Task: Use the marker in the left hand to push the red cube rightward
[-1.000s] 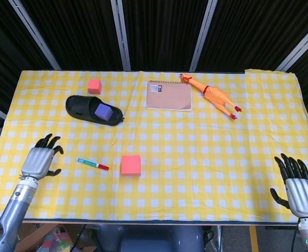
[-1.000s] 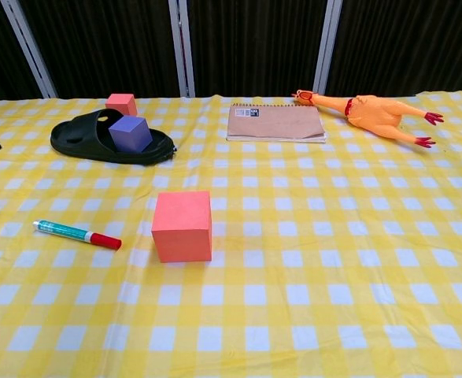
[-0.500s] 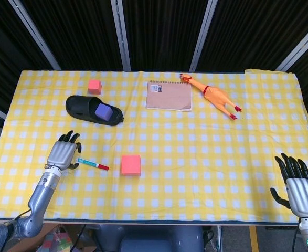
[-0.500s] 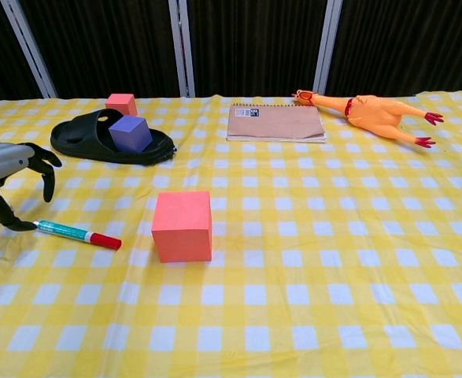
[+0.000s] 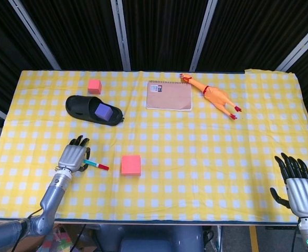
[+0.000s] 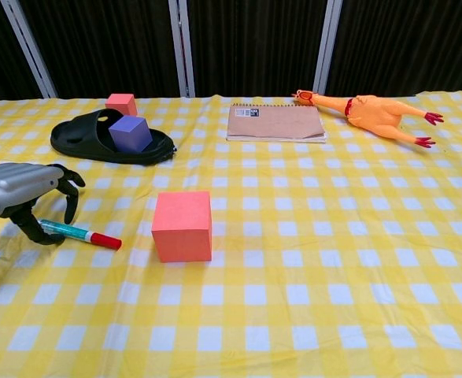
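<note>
Red cube (image 5: 130, 164) sits on desk (image 5: 195, 147) (yellow check cloth), to the right of left hand (image 5: 73, 157), apart from it, w/ marker between. Marker (image 6: 77, 233) lies flat on cloth, red cap end toward cube, teal end under left hand. Gap remains btwn cap and cube; no contact.

Left hand: over marker's teal end, palm down, fingers (image 6: 70, 197) curled downward and spread around barrel; thumb low at the barrel's near side. Marker not lifted. Whether fingers actually touch or clamp barrel: cannot tell from either view. Chest view shows hand arched above marker w/ fingertips at cloth level.

Right hand (image 5: 298, 186): far right of desk near front edge, well apart from all items. Fingers apart, holding nothing. Seen in head view only.

Other items, all beyond left hand toward far side of desk:
- Black slipper (image 5: 93, 110), behind left hand, w/ blue cube (image 5: 103, 111) resting inside it.
- Small red block (image 5: 94, 86), beyond slipper, near far edge.
- Brown notebook (image 5: 169, 95), spiral edge at far side, far right of left hand.
- Rubber chicken (image 5: 212, 96), just right of notebook, head at notebook's far corner, feet pointing right.
</note>
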Tool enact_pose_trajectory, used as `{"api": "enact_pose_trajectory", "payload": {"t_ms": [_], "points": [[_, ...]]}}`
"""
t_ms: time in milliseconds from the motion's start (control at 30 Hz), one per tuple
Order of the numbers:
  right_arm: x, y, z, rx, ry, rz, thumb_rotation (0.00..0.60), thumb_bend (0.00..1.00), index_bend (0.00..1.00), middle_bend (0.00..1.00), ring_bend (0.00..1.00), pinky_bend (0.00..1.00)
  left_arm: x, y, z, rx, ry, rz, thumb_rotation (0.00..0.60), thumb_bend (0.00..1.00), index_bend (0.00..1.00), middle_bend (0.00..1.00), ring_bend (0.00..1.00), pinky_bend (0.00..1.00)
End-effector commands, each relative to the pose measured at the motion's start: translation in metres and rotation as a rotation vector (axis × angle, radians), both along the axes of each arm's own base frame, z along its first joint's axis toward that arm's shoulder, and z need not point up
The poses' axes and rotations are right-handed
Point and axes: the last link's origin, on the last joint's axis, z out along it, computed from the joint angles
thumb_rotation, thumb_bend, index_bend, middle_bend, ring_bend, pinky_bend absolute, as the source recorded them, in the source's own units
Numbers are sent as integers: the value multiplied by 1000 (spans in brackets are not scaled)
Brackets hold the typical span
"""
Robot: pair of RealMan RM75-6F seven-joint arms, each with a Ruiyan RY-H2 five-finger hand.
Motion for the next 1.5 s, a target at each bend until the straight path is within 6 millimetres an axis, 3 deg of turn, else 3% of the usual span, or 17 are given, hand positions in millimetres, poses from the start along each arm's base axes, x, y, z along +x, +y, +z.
{"api": "enact_pose_trajectory", "payload": {"t_ms": [33,367,700,1100,1500], "points": [[0,0,0,0,-2,0,600,377,0,0,0,0,-1,0,-1,-4,10,0,600,442,568,106,15,136],[0,0,0,0,-4,1,600,378,0,0,0,0,1,-4,10,24,-29,24,600,494,598,109,16,136],[1,0,0,-1,0,4,600,377,0,0,0,0,23,-21,25,35,-135,166,600,504,607,127,20,136],[1,0,0,0,-7,0,600,377,0,0,0,0,45,-19,6,42,-133,236,600,505,614,131,23,136],[1,0,1,2,-15,1,600,378,0,0,0,0,83,-3,-20,13,-92,265,600,506,615,130,23,136]]}}
